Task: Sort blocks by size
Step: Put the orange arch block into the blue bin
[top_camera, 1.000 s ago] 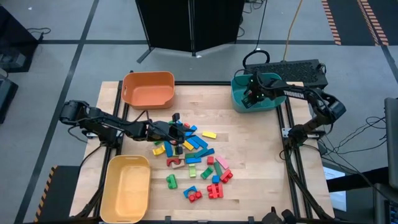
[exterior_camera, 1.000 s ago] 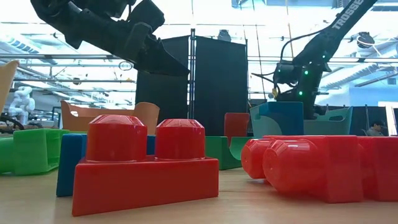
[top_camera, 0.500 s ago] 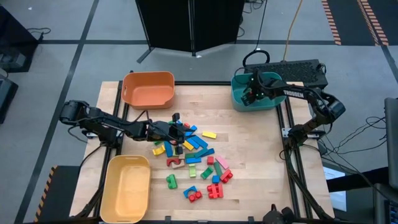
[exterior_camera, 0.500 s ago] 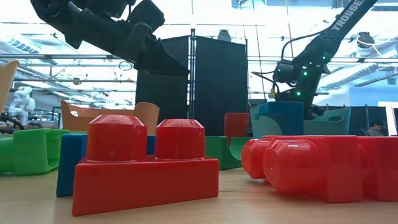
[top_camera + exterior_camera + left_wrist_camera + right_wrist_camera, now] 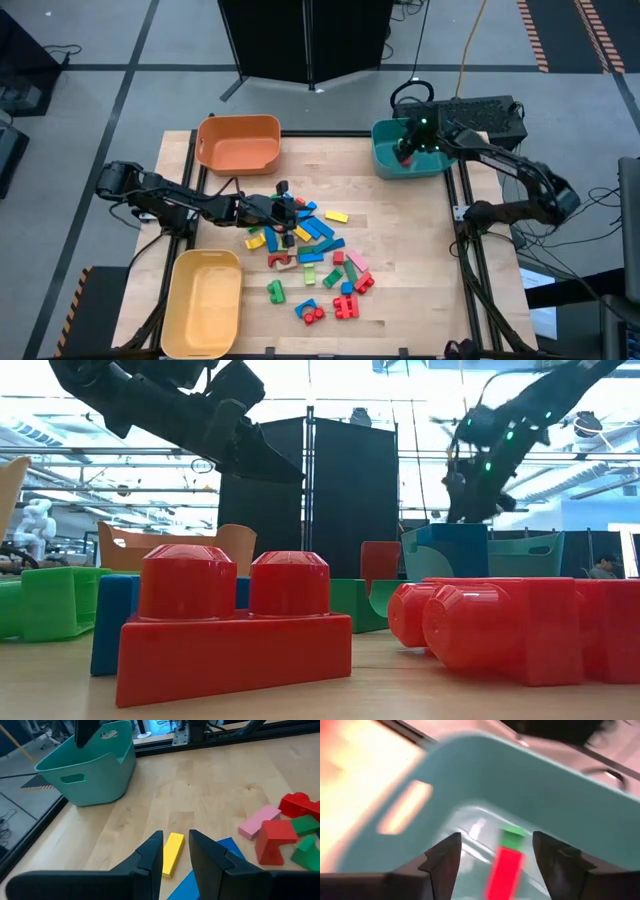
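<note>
Wooden worktop [image 5: 400,260] seen from overhead, with the blocks [image 5: 308,258] heaped in a loose scatter near the middle of the frame: red, blue, green, yellow and pink pieces, some touching, a few strays toward the lower centre. Orange bin [image 5: 238,143] at upper left of the worktop, yellow bin [image 5: 205,303] at lower left, teal bin [image 5: 410,150] at upper right. Left hand [image 5: 284,205] reaching in from the left edge, held well above the upper part of the pile; fingers [image 5: 151,851] narrowly parted with nothing between them, a yellow bar [image 5: 173,852] lying on the wood just beyond the tips and a blue piece [image 5: 200,870] beside it. Pink bar [image 5: 259,820] and red arch block [image 5: 274,838] farther right in that wrist view. Right hand [image 5: 406,145] poised over the teal bin at upper right of the overhead frame; fingers [image 5: 445,857] spread apart, gripping nothing, with a red block [image 5: 505,867] and a green block [image 5: 512,837] visible between them inside the bin. From table height, large red studded brick [image 5: 235,625] in the foreground, right arm [image 5: 500,435] blurred above the teal bin at right.
</note>
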`<state>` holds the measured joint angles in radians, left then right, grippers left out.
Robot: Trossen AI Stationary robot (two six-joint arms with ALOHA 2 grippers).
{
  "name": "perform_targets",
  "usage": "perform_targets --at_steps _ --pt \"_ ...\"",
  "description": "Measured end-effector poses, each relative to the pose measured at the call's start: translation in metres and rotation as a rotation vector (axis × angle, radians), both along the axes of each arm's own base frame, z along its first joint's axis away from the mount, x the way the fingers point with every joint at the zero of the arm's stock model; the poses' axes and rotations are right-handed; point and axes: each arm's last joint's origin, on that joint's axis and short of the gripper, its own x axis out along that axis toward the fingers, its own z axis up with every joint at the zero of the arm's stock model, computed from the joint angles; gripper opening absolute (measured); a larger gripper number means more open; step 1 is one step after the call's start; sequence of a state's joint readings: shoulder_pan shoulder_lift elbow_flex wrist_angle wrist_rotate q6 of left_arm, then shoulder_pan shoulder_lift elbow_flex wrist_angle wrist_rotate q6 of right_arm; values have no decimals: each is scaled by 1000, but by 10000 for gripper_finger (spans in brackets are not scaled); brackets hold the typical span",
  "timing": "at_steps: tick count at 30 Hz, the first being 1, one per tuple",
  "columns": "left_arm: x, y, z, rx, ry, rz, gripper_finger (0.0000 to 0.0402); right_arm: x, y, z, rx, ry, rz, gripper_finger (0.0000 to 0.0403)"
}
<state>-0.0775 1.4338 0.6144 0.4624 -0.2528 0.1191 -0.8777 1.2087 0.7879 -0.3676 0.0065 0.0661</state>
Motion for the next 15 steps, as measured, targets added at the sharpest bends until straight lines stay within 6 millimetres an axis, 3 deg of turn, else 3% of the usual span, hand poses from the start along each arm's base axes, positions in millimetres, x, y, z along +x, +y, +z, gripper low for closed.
perform_targets --at_steps 6,15 --pt "-1 3 0 20 -5 93 93 17 30 19 -28 -116 195 220" --pt "-1 3 0 -38 -23 149 93 65 67 15 -99 -151 490 215"
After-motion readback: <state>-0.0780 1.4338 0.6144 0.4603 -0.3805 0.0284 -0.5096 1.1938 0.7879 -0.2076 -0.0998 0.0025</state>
